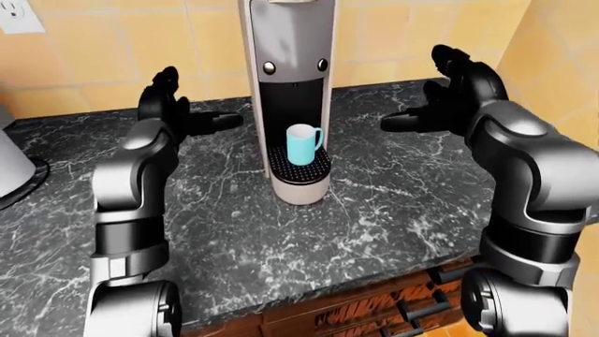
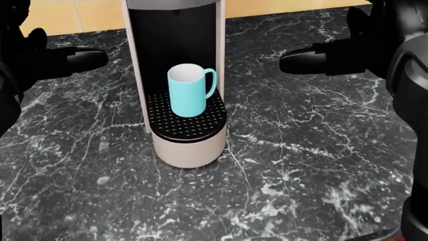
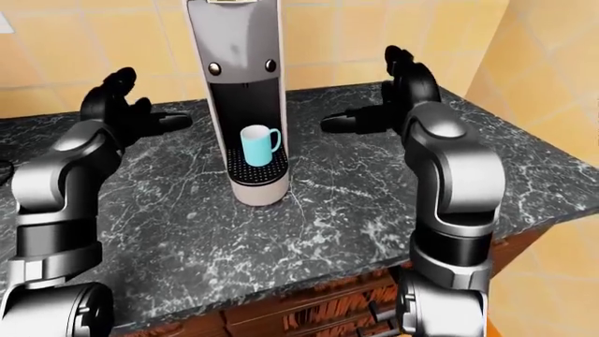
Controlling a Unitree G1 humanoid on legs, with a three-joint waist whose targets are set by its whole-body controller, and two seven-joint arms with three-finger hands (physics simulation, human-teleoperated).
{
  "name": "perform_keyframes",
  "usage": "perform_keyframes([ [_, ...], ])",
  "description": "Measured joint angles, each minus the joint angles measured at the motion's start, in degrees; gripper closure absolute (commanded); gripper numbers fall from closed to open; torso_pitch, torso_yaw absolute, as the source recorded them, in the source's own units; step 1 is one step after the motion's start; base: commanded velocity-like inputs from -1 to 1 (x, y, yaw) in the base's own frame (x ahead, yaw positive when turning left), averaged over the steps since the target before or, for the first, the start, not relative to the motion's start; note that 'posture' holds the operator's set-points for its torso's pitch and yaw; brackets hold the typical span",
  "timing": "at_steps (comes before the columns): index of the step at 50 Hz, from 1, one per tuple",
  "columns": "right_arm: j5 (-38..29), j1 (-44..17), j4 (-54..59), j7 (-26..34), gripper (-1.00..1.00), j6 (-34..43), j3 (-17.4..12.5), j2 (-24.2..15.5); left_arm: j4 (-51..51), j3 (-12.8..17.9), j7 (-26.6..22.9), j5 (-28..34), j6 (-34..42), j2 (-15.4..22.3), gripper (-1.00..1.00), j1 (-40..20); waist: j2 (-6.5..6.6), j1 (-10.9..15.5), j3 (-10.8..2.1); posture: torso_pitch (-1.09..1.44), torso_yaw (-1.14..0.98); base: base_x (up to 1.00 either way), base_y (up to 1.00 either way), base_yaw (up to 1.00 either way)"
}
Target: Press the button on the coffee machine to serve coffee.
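A tall grey coffee machine (image 1: 288, 42) stands on the dark marble counter (image 1: 374, 210) in the middle of the eye views. Two small round buttons (image 1: 270, 67) sit on its face, left and right. A teal mug (image 1: 303, 143) stands upright on its black drip tray (image 2: 184, 123). My left hand (image 1: 192, 112) is open, raised to the left of the machine, apart from it. My right hand (image 1: 435, 105) is open, raised to the right of the machine, one finger pointing toward it, not touching.
A tiled wall (image 1: 103, 49) rises behind the counter, with a white outlet (image 1: 19, 15) at top left. A grey appliance (image 1: 11, 165) stands at the left edge. Wooden drawers (image 1: 374, 309) lie below the counter edge. A side wall (image 3: 553, 70) closes the right.
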Motion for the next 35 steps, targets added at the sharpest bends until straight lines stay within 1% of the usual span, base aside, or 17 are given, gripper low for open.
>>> perform_keyframes([
  [2, 0.0, 0.2, -0.1, 0.0, -1.00, -0.1, 0.0, 0.0, 0.2, 0.0, 0.0, 0.0, -0.3, -0.2, -1.00, 0.0, -0.01, 0.0, -0.54, -0.18, 0.00, 0.00, 0.00, 0.00],
  [6, 0.1, -0.1, 0.2, -0.1, -1.00, 0.0, 0.1, -0.1, 0.1, 0.0, 0.1, -0.1, -0.3, -0.1, -1.00, 0.1, 0.02, 0.0, -1.13, -0.20, 0.00, 0.00, 0.00, 0.00],
  [9, 0.2, 0.0, 0.0, -0.1, -1.00, 0.2, 0.0, -0.1, 0.7, -0.4, -0.1, 0.0, -0.4, -0.2, -1.00, 0.0, 0.01, 0.0, -1.94, -0.23, 0.00, 0.00, 0.00, 0.00],
  [16, 0.3, 0.4, -0.3, -0.2, -1.00, 0.1, -0.2, -0.1, -0.1, -0.2, -0.3, 0.1, 0.0, -0.2, -1.00, 0.3, 0.00, 0.0, -4.34, -0.28, 0.00, 0.00, 0.00, 0.00],
  [21, 0.4, 0.5, 0.1, -0.4, -1.00, -0.2, 0.0, 0.2, 0.1, -0.1, -0.5, 0.0, -0.2, -0.1, -1.00, 0.3, 0.11, 0.1, -6.53, -0.31, 0.00, 0.00, 0.00, 0.00],
  [28, 0.4, 0.4, 0.0, -0.5, -1.00, -0.6, 0.0, 0.2, -0.7, -0.2, -0.8, 0.0, -0.4, -0.1, -1.00, 0.7, 0.01, 0.2, -9.02, -0.35, 0.00, 0.00, 0.00, 0.00],
  [31, 0.5, 0.2, 0.2, -0.5, -1.00, -0.5, 0.1, 0.1, -1.1, 0.0, -0.8, -0.1, 0.0, -0.2, -1.00, 0.4, -0.06, 0.3, -9.62, -0.35, 0.00, 0.00, 0.00, 0.00],
  [35, 0.6, 0.1, -0.1, -0.4, -1.00, -0.5, -0.1, -0.2, -2.9, 0.6, -0.9, -1.3, 0.7, -0.1, -1.00, 0.4, -0.13, 0.4, -9.91, -0.35, 0.00, 0.00, 0.00, 0.00],
])
